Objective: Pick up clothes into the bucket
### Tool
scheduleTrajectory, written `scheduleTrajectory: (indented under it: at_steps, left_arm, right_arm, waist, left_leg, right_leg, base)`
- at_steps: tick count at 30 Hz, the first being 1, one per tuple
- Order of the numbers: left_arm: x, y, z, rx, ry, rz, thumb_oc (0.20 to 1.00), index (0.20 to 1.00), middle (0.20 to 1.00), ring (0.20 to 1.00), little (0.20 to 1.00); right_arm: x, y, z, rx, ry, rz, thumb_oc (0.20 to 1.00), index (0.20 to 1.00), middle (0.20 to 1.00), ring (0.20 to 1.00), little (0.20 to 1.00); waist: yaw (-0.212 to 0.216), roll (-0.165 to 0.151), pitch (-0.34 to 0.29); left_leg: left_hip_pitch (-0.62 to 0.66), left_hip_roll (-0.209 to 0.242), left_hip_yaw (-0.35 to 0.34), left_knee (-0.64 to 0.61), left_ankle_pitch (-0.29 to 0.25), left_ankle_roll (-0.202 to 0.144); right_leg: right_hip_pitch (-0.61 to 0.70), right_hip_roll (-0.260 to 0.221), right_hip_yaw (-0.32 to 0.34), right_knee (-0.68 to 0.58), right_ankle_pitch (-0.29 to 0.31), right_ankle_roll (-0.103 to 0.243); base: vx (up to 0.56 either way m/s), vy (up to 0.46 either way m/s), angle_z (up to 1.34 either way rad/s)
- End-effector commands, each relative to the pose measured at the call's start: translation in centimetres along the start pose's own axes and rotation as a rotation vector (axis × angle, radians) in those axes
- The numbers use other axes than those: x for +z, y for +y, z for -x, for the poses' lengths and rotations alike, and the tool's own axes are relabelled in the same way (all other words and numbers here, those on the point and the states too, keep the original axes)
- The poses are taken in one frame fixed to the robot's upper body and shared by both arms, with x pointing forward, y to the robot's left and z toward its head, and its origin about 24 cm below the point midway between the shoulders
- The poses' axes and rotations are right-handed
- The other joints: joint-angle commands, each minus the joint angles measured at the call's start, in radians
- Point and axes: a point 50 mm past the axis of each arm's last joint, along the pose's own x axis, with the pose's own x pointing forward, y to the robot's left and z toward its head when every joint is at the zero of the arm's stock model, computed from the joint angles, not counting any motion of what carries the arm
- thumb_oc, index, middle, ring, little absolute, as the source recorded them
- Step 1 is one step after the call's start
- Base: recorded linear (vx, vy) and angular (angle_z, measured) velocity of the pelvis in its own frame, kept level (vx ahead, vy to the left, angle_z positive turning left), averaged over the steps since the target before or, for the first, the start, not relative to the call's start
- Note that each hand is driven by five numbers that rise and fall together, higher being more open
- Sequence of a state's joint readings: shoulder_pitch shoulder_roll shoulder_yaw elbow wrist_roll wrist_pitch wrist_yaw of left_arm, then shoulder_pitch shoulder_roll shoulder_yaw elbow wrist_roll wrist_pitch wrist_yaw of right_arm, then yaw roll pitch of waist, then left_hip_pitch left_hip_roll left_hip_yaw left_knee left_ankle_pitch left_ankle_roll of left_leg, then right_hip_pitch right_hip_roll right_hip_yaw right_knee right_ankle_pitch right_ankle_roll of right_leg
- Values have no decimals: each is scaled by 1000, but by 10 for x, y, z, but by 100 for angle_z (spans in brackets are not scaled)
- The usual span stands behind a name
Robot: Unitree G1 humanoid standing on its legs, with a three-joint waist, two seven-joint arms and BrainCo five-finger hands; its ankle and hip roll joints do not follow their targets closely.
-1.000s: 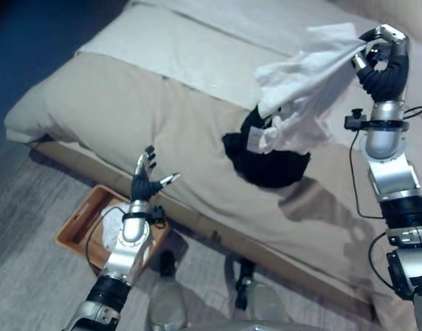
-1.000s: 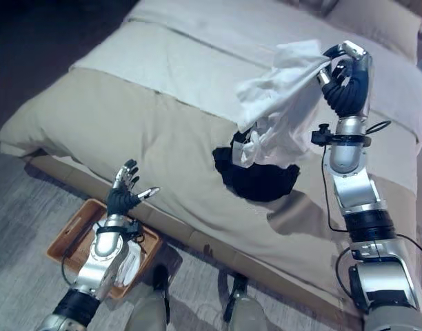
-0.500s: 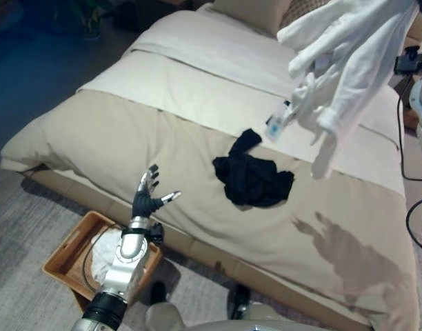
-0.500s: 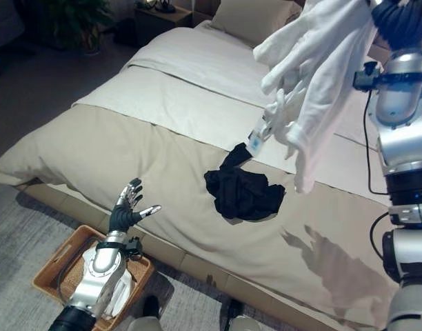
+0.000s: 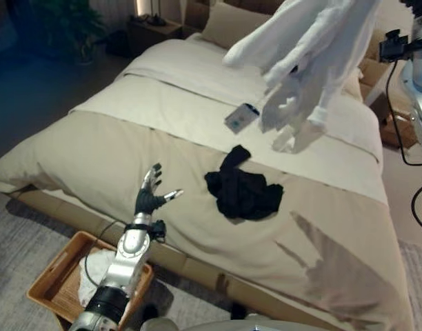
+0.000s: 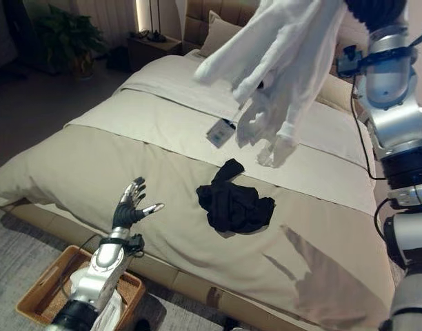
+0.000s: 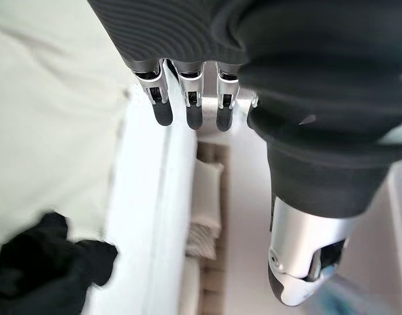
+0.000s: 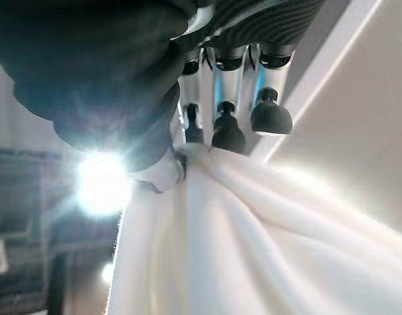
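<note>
One white garment [image 6: 294, 62] hangs high over the bed [image 5: 94, 152], pinched between the curled fingers [image 8: 227, 134] and thumb of the right hand [image 8: 148, 85]; a tag [image 5: 242, 117] dangles from its lower edge. Below the cloth, on the tan cover, lies a black garment [image 5: 242, 189]. Left hand [image 5: 152, 196] hovers near the bed's edge, fingers straight and spread, empty. Below that hand, on the floor, a basket [image 5: 45, 293] holds white cloth [image 5: 90, 283].
</note>
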State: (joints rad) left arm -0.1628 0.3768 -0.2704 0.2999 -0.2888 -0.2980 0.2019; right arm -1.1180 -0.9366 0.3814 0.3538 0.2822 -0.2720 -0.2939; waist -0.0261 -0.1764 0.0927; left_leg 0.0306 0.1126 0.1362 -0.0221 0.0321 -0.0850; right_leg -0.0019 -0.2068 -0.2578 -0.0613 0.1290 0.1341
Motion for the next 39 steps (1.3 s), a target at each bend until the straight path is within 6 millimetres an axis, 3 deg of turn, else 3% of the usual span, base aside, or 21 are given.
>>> scheduleTrajectory:
  at_steps: [1, 3, 5, 6, 11, 15, 23, 28, 32, 39]
  left_arm:
    - [43, -9, -23, -81, -193, -23, 1000, 1000, 1000, 1000, 1000]
    - [71, -22, -36, -133, -290, 31, 1000, 1000, 1000, 1000, 1000]
    - [77, -25, -39, -141, -310, 41, 1000, 1000, 1000, 1000, 1000]
    - [91, -29, -42, -155, -352, 70, 1000, 1000, 1000, 1000, 1000]
    - [115, -39, -50, -204, -433, 12, 1000, 1000, 1000, 1000, 1000]
    - [122, -50, -57, -237, -444, 12, 1000, 1000, 1000, 1000, 1000]
    - [117, -61, -67, -213, -396, 8, 1000, 1000, 1000, 1000, 1000]
    - [113, -68, -72, -236, -352, 8, 1000, 1000, 1000, 1000, 1000]
    - [95, -84, -72, -379, -205, 157, 1000, 1000, 1000, 1000, 1000]
    - [64, -104, -66, -487, -41, 147, 1000, 1000, 1000, 1000, 1000]
  right_arm:
    - [37, 3, -20, 24, -151, -99, 200, 200, 200, 200, 200]
    - [34, 26, -9, 134, -133, -126, 200, 200, 200, 200, 200]
    - [32, 30, -5, 155, -122, -136, 200, 200, 200, 200, 200]
    - [26, 43, 8, 220, -94, -164, 200, 200, 200, 200, 200]
    - [13, 70, 36, 381, -26, -220, 200, 200, 200, 200, 200]
    - [15, 89, 54, 480, -8, -296, 200, 200, 200, 200, 200]
    - [14, 116, 83, 573, 30, -393, 200, 200, 200, 200, 200]
    - [21, 122, 87, 581, 14, -436, 200, 200, 200, 200, 200]
    - [34, 125, 88, 596, -28, -510, 200, 200, 200, 200, 200]
    - [47, 124, 87, 619, -83, -532, 200, 200, 200, 200, 200]
  waist:
    - [-9, -1, -41]
    - [-21, 9, -48]
    - [-21, 11, -48]
    - [-24, 19, -48]
    - [-25, 29, -48]
    - [-27, 37, -46]
    - [-24, 50, -47]
    - [-25, 56, -48]
    - [-36, 64, -55]
    - [-48, 66, -66]
  left_leg:
    - [4, 19, 15, 38, -25, -10]
    - [12, 21, 19, 33, -24, -10]
    - [16, 21, 21, 32, -25, -10]
    - [20, 21, 21, 34, -27, -8]
    - [24, 20, 18, 38, -30, -8]
    - [23, 18, 14, 45, -31, -7]
    - [24, 15, 10, 53, -36, -5]
    - [22, 13, 8, 53, -34, -4]
    - [26, 11, 10, 46, -29, -2]
    - [32, 10, 9, 40, -27, -1]
  right_leg:
    - [18, -44, 33, 55, 32, 83]
    - [21, -43, 36, 54, 30, 81]
    - [24, -43, 37, 53, 29, 81]
    - [27, -44, 38, 52, 29, 81]
    - [36, -47, 34, 49, 28, 83]
    - [42, -49, 32, 48, 27, 83]
    - [51, -54, 26, 49, 23, 83]
    - [52, -55, 24, 49, 23, 84]
    - [51, -56, 23, 48, 28, 86]
    - [53, -56, 26, 47, 30, 87]
  base:
    - [22, 8, -3]
    - [13, 7, -9]
    - [7, 4, -7]
    - [3, 3, -5]
    - [2, -1, -6]
    - [2, -1, -1]
    - [0, 0, 0]
    - [-5, 3, 5]
    - [1, 7, 4]
    - [0, 0, 0]
